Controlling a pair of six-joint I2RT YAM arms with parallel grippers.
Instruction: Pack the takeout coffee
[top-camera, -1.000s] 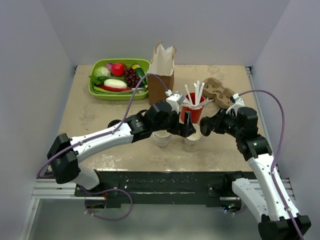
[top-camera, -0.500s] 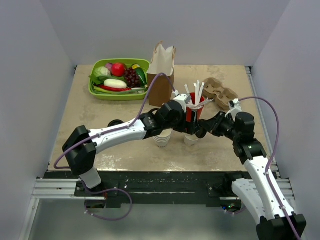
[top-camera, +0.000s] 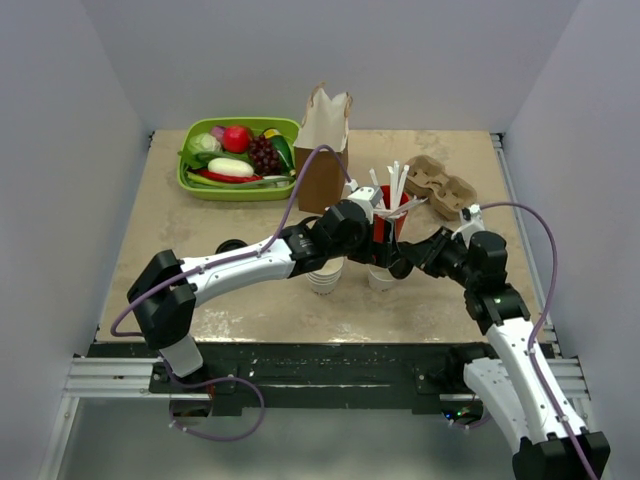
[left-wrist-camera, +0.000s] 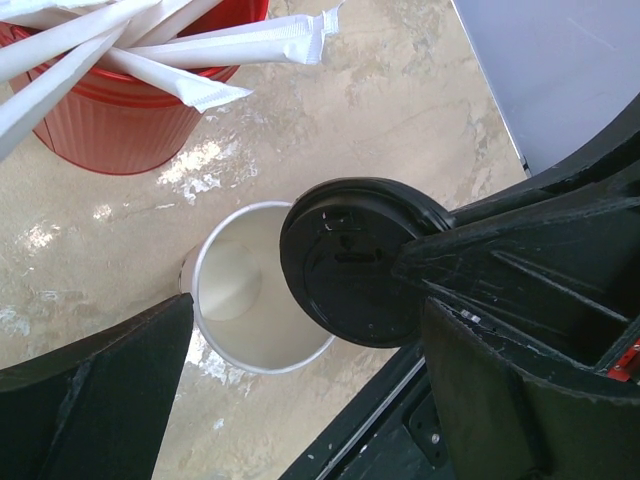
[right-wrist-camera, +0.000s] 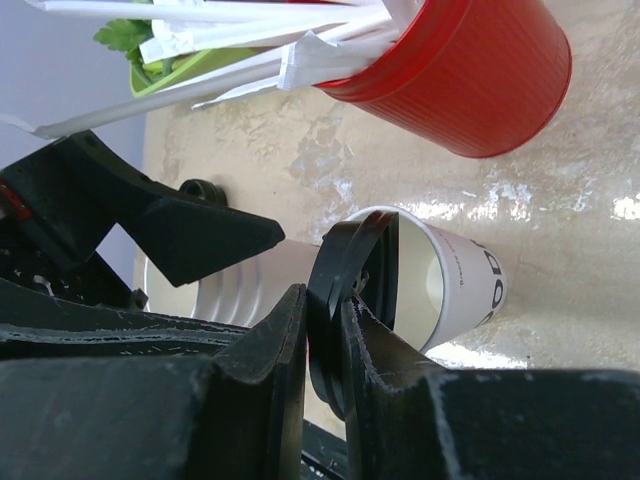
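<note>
A single white paper cup (top-camera: 381, 281) stands lidless on the table in front of the red cup; it also shows in the left wrist view (left-wrist-camera: 245, 310) and the right wrist view (right-wrist-camera: 455, 280). My right gripper (top-camera: 402, 264) is shut on a black sip lid (right-wrist-camera: 335, 290) and holds it tilted, in the air above the cup. In the left wrist view the lid (left-wrist-camera: 355, 262) covers part of the cup's mouth. My left gripper (top-camera: 376, 240) is open just above the cup, a finger on either side, holding nothing.
A stack of lidless white cups (top-camera: 325, 278) stands just left of the single cup. A red cup of wrapped straws (top-camera: 389, 214) is right behind it. A brown paper bag (top-camera: 323, 145), a green tray of produce (top-camera: 192, 182) and a cardboard cup carrier (top-camera: 441, 184) stand further back.
My left arm has reached further right and back over the single cup. My right gripper has lowered the lid toward the cup. Little movement in the last half second.
</note>
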